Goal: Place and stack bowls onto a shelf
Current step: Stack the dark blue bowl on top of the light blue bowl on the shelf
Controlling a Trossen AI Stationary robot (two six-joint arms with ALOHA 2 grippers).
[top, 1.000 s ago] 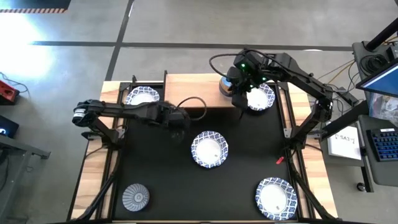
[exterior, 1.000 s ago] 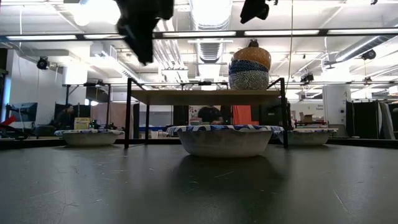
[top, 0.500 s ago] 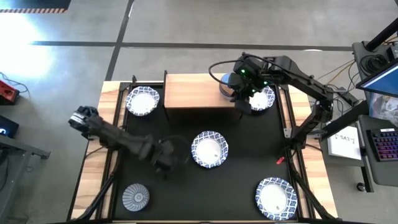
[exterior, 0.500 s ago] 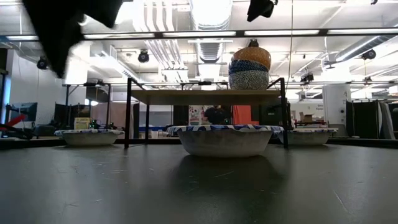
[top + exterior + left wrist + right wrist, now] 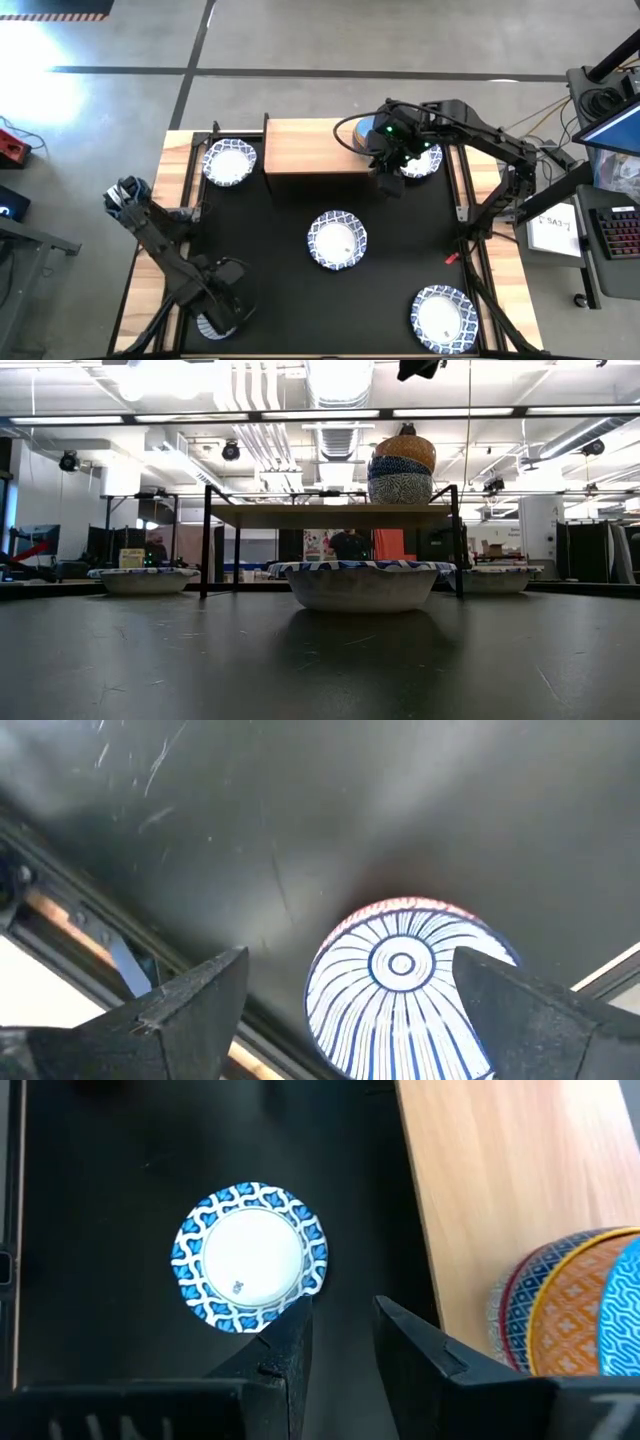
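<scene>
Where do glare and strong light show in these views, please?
High view: glare whitens the floor at left. Low view: ceiling lights blaze behind the shelf. Left wrist view: a pale sheen crosses the tabletop near the grey patterned bowl under the open left pincer. Right wrist view: no glare around the right pincer.

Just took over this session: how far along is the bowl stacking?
Done: a stack of three small bowls sits on the shelf. In hand: the left gripper, jaws open, hovers over the grey patterned bowl, not gripped yet. Left: that bowl and four white bowls on the black table. The right gripper waits beside the stack.
</scene>
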